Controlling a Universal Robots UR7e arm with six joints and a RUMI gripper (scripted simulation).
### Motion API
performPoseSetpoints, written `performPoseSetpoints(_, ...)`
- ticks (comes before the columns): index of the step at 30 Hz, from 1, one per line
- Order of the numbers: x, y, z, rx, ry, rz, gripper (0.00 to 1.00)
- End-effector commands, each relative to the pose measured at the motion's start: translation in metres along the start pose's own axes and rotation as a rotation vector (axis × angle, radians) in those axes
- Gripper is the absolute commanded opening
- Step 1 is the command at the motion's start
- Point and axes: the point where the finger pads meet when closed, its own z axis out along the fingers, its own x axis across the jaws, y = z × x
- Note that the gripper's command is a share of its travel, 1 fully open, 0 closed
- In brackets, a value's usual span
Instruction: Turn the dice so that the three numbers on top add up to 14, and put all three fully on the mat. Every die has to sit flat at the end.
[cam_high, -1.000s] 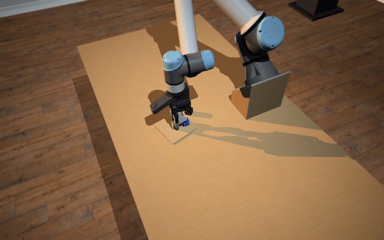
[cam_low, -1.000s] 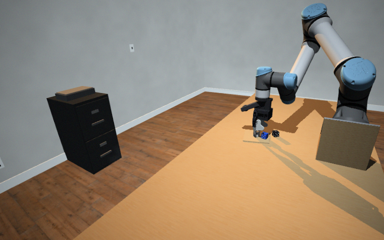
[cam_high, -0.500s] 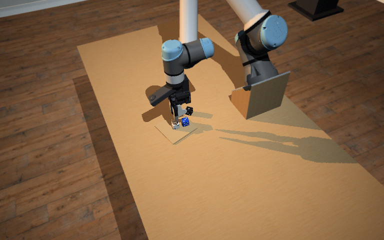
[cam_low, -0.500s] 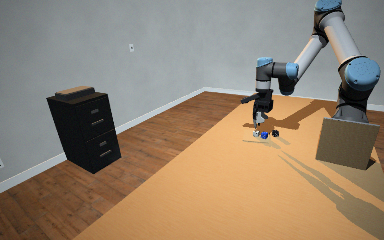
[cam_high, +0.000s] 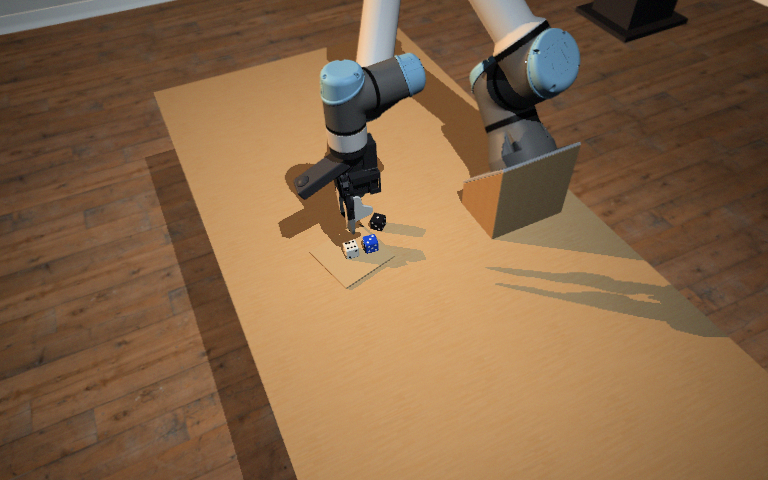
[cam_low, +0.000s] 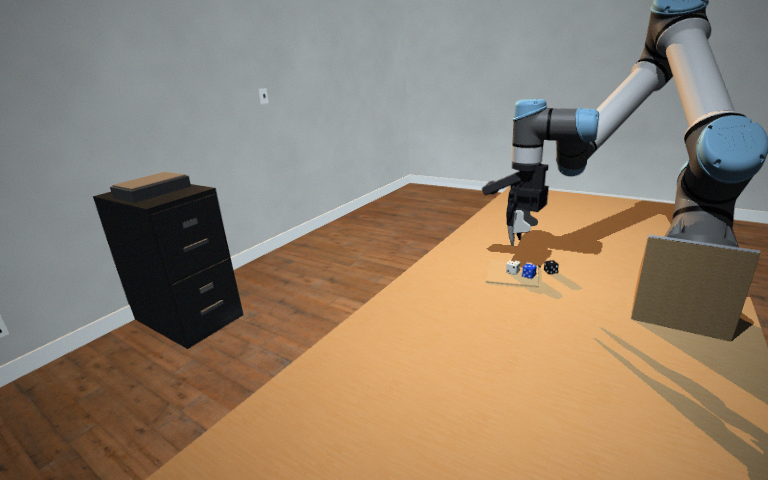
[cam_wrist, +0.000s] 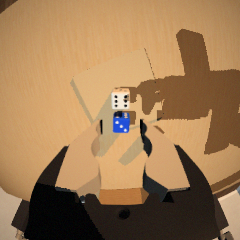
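Dice (cam_high: 351, 249) (cam_low: 512, 267) (cam_wrist: 120, 99) above brown wooden floor (cam_high: 101, 316) (cam_low: 101, 418).

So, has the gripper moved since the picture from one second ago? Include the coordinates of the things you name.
Yes: in the exterior view the gripper (cam_high: 352, 230) (cam_low: 515, 243) (cam_wrist: 121, 120) has gone up, its fingertips now above the white die (cam_high: 350, 249) (cam_low: 512, 267) (cam_wrist: 120, 99) instead of down at it.
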Motion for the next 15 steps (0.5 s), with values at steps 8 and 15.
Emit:
performPoseSetpoints(8,-0.0001,-0.0003,-0.0023,0.0,0.0,0.0,1.0)
performPoseSetpoints(15,-0.0001,-0.0003,-0.0023,0.0,0.0,0.0,1.0)
